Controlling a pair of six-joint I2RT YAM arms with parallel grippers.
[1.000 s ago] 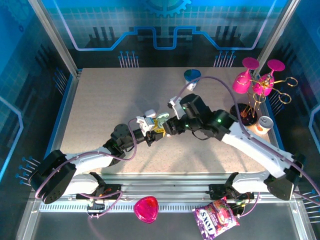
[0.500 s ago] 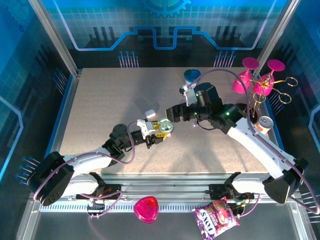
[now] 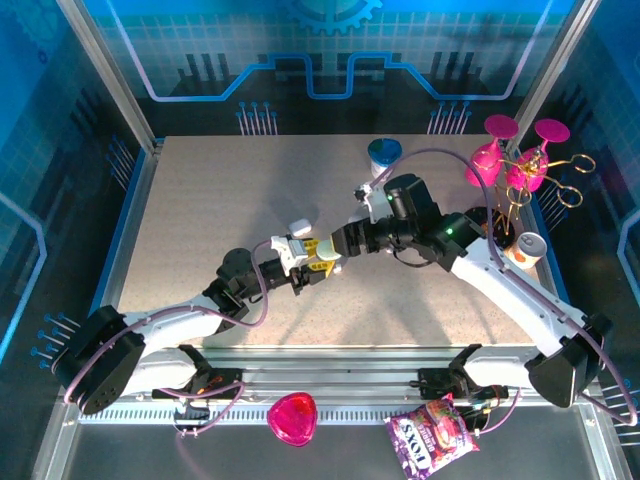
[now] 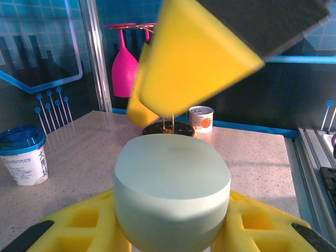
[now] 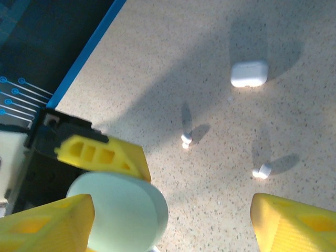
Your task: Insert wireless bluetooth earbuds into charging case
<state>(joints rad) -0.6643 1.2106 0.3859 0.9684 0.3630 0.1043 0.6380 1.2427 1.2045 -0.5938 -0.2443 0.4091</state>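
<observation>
Pale-green smooth plastic forms the rounded, pebble-shaped case (image 4: 172,184) gripped in the left jaws, whose ribbed yellow fingers (image 4: 79,226) hold its sides above the speckled beige tabletop (image 3: 200,220). Its underside is cut off in the left wrist view, and I cannot tell whether its lid is up. The right jaws stand wide and hold nothing; one blurred yellow finger (image 4: 194,58) hangs just above the case. Two tiny white earbuds (image 5: 186,140) lie apart on the tabletop past the case, near a glossy white case (image 5: 249,73); in the top view they are too small to make out. Further off stand a blue-lidded cup (image 4: 21,155), pink wine glasses (image 3: 487,150) and a small can (image 4: 201,118).
</observation>
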